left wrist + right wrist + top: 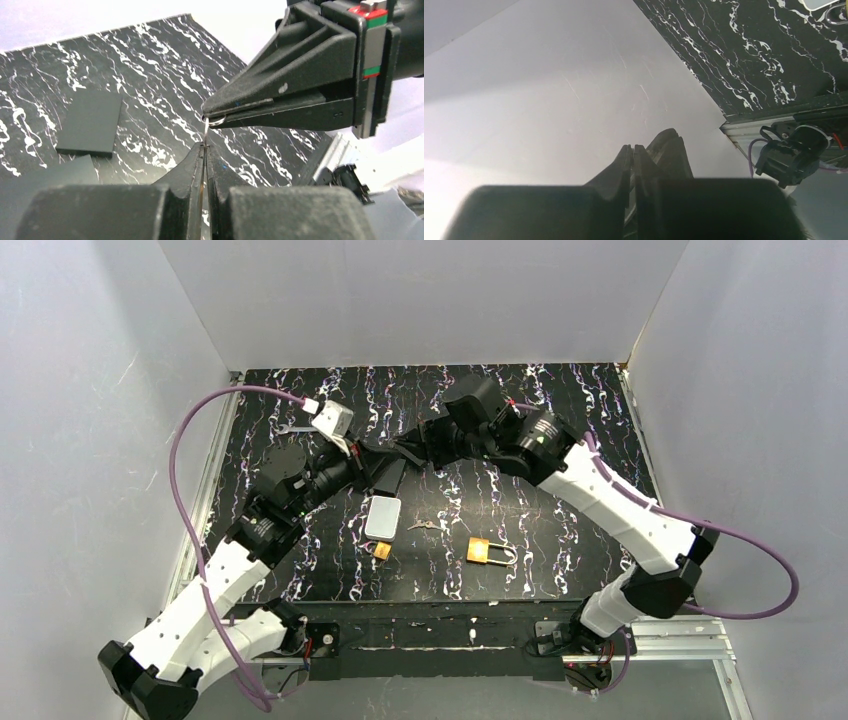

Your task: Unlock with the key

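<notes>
Both grippers meet in the air above the middle of the mat. My left gripper is shut on the thin metal blade of a key, which stands up out of its fingertips. The key's small wire ring is in the tips of my right gripper, which is starting to open. In the right wrist view, my right gripper shows barely open jaws, with the left fingers just beyond; the key is hidden there. A brass padlock lies on the mat near the front.
A smaller brass padlock lies below a white-grey box. Loose keys rest between the box and the larger padlock. A flat dark slab lies under the grippers. White walls enclose the black marbled mat.
</notes>
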`<action>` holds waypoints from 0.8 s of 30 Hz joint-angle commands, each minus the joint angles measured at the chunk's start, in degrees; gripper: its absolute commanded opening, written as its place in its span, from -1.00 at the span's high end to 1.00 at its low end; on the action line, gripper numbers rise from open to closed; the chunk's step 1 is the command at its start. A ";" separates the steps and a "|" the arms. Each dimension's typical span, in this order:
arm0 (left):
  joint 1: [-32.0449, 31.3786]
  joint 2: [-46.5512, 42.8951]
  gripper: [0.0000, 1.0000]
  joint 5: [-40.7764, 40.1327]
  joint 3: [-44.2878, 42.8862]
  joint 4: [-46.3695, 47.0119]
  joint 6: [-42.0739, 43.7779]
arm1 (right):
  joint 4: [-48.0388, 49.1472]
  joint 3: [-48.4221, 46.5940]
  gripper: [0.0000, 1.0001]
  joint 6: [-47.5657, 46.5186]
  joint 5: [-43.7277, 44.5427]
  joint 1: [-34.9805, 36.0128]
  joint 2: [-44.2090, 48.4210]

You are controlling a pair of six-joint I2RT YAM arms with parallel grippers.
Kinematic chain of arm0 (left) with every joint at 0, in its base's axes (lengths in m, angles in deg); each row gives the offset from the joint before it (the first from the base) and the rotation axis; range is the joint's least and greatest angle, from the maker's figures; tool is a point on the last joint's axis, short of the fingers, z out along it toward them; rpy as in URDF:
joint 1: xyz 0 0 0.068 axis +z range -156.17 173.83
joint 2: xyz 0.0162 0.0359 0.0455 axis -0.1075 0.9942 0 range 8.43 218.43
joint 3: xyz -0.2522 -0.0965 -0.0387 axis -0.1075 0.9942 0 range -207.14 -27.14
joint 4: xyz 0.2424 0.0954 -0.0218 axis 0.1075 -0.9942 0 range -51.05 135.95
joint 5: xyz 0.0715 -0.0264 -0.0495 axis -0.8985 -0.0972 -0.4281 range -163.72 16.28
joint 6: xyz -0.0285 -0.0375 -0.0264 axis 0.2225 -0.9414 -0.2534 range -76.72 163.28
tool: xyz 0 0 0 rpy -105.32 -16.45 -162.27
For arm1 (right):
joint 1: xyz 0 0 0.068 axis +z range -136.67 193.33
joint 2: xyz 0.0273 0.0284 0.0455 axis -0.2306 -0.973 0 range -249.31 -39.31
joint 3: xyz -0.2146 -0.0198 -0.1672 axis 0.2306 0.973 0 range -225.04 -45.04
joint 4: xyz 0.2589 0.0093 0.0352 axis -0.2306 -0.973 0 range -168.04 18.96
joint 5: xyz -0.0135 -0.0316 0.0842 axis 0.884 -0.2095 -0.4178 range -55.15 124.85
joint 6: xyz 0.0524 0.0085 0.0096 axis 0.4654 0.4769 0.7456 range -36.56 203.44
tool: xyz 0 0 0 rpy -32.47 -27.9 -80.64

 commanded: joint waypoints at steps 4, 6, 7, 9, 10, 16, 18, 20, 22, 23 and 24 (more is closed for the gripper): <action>0.05 -4.98 1.00 7.50 -8.19 -20.78 -0.90 | 16.26 15.42 -0.13 -14.93 3.31 -3.52 11.67; 0.05 -5.31 1.00 9.81 -10.92 -29.08 -1.70 | 20.76 20.45 -0.26 -22.57 -1.07 -7.54 14.25; 0.05 -5.37 1.00 10.75 -12.08 -33.39 -2.33 | 23.06 22.43 -0.29 -27.62 -3.67 -9.54 15.32; 0.05 -5.85 1.00 12.69 -13.50 -40.08 -3.95 | 25.33 23.88 -0.32 -39.61 -8.41 -12.46 16.08; 0.05 -6.07 1.00 14.03 -13.91 -43.66 -5.01 | 23.35 22.55 -0.33 -49.07 -10.74 -12.62 15.26; 0.05 -0.36 1.00 22.73 -20.65 -62.76 -8.22 | -4.35 4.80 -0.65 -73.49 -14.94 -11.93 3.32; 0.05 3.85 1.00 25.12 -22.53 -69.71 -8.88 | -7.07 3.24 -0.77 -76.94 -18.17 -11.63 1.66; 0.05 7.96 1.00 25.44 -23.46 -76.04 -10.35 | -3.71 5.84 -0.79 -78.48 -24.72 -10.69 2.25; 0.05 10.66 1.00 23.74 -24.10 -82.06 -11.49 | 5.18 11.60 -0.79 -79.02 -33.34 -9.17 4.66; 0.01 11.52 1.00 23.04 -24.52 -84.47 -11.62 | 10.67 15.23 -0.79 -78.29 -37.25 -7.96 6.27; 0.04 11.98 1.00 23.30 -24.67 -85.84 -11.84 | 18.89 18.65 -0.79 -76.93 -40.61 -7.41 7.91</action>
